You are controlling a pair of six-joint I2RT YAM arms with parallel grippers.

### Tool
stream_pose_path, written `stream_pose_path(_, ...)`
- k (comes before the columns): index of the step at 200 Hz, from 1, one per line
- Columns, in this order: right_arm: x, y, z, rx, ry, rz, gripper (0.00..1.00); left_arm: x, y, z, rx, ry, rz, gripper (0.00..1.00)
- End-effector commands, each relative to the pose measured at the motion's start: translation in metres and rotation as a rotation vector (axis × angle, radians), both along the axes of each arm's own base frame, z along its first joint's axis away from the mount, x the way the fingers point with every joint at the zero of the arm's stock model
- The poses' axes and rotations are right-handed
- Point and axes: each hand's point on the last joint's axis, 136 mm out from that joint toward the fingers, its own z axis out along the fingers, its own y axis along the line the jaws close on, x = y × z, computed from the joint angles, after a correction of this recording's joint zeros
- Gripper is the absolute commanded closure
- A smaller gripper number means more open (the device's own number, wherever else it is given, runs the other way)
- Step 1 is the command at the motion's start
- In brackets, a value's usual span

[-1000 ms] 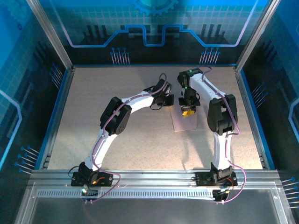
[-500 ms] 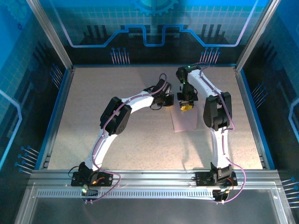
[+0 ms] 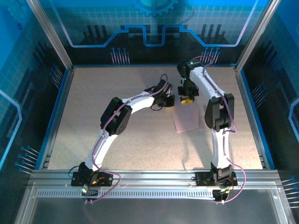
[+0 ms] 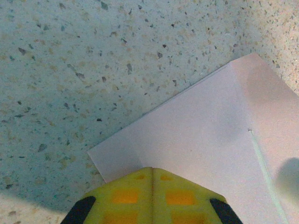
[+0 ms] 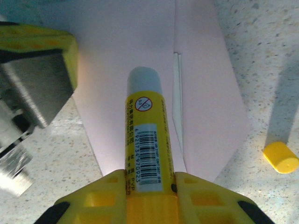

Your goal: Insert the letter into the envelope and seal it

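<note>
Right claw (image 5: 148,183) grips the glue stick (image 5: 144,135), but the stick's base vanishes between the fingers and drops off the bottom of the wrist view. Ahead of that claw, the envelope (image 5: 205,93) runs out past the top edge. Left claw (image 4: 152,173), fingers pressed together, covers the envelope's near edge, and the sheet is cut off to its right. From overhead, both claws mask the envelope's far end, and the stick there is too small to make out.
</note>
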Motion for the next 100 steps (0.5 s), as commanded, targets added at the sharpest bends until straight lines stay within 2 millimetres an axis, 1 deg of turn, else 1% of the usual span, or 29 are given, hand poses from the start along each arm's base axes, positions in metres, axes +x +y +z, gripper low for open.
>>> stream_pose_path(1,-0.008,-0.008,0.036,0.005,-0.076,-0.029,0.98,-0.013,0.002,0.001,0.044,0.018,-0.045,1.00)
stream_pose_path(15,-0.013,-0.008,0.044,0.018,-0.090,-0.031,0.98,-0.012,0.004,0.010,0.049,0.001,-0.047,1.00)
stream_pose_path(29,-0.018,-0.009,0.051,0.030,-0.109,-0.037,0.98,-0.011,0.006,0.024,0.048,-0.026,-0.049,0.93)
stream_pose_path(34,-0.021,-0.008,0.053,0.035,-0.114,-0.037,0.98,-0.011,0.006,0.030,0.046,-0.038,-0.050,0.88)
stream_pose_path(50,-0.028,-0.009,0.062,0.048,-0.141,-0.045,0.98,-0.011,0.010,0.053,0.034,-0.082,-0.042,0.62)
stream_pose_path(63,-0.033,-0.010,0.070,0.060,-0.184,-0.053,0.97,-0.012,0.013,0.074,0.023,-0.117,-0.035,0.45)
stream_pose_path(71,-0.035,-0.011,0.076,0.069,-0.220,-0.059,0.97,-0.014,0.015,0.086,0.014,-0.135,-0.032,0.38)
stream_pose_path(85,-0.038,-0.008,0.086,0.107,-0.283,-0.068,0.97,-0.019,0.020,0.110,-0.006,-0.167,-0.021,0.31)
stream_pose_path(100,-0.042,-0.007,0.096,0.138,-0.358,-0.079,0.97,-0.026,0.026,0.137,-0.033,-0.207,-0.009,0.20)
